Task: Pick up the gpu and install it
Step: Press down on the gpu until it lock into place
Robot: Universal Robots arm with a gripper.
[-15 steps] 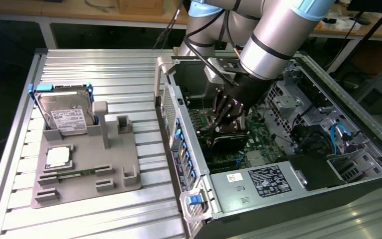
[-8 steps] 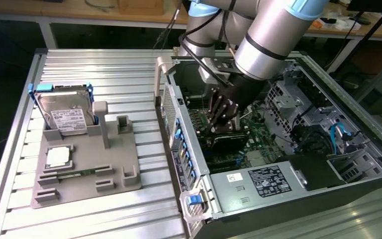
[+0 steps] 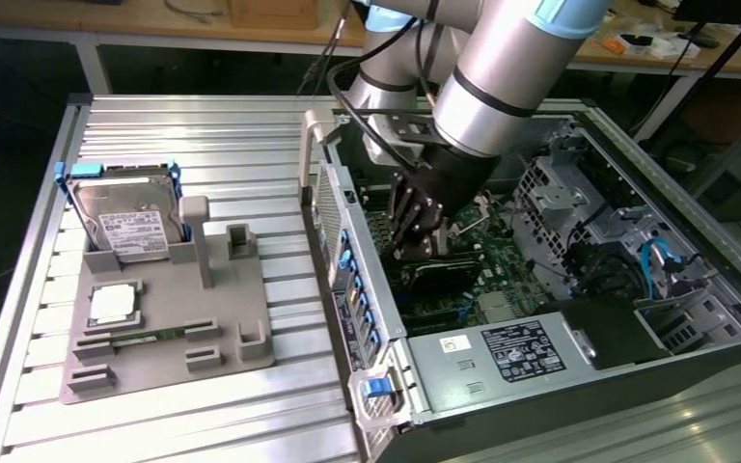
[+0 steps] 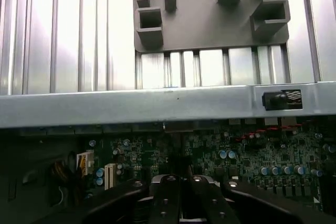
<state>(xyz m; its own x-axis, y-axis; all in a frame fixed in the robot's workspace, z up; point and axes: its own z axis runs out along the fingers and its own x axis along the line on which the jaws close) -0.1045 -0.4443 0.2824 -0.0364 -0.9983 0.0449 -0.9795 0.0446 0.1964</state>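
Exterior view:
Arm: silver-grey robot arm with pale blue joint caps reaches down into the open black and grey computer case (image 3: 718, 289), which lies at the exterior view's right of the ribbed aluminium table (image 3: 216, 405).
Gripper: black gripper (image 3: 412, 253) is low inside the case, over the green motherboard (image 3: 506, 246), fingers drawn together.
Gpu: thin dark card (image 3: 438, 263) sits edge-on at the fingertips, down against the board; whether it is seated in a slot cannot be told.
Obstacles: perforated case wall (image 3: 339, 231) with blue clips stands close beside the gripper; grey drive cage (image 3: 563, 193) and blue cables (image 3: 660, 260) crowd the far side.
Fixture: grey plastic holder tray (image 3: 248, 318) near the table's middle carries a silver hard drive with white label and blue rails (image 3: 126, 217) and a small square silver processor chip (image 3: 113, 304).

Wrist view:
Gripper: black fingers (image 4: 210, 198) closed together above the green board (image 4: 273, 156).
Case edge: grey metal rim (image 4: 131, 106) crosses between board and tray (image 4: 205, 19).
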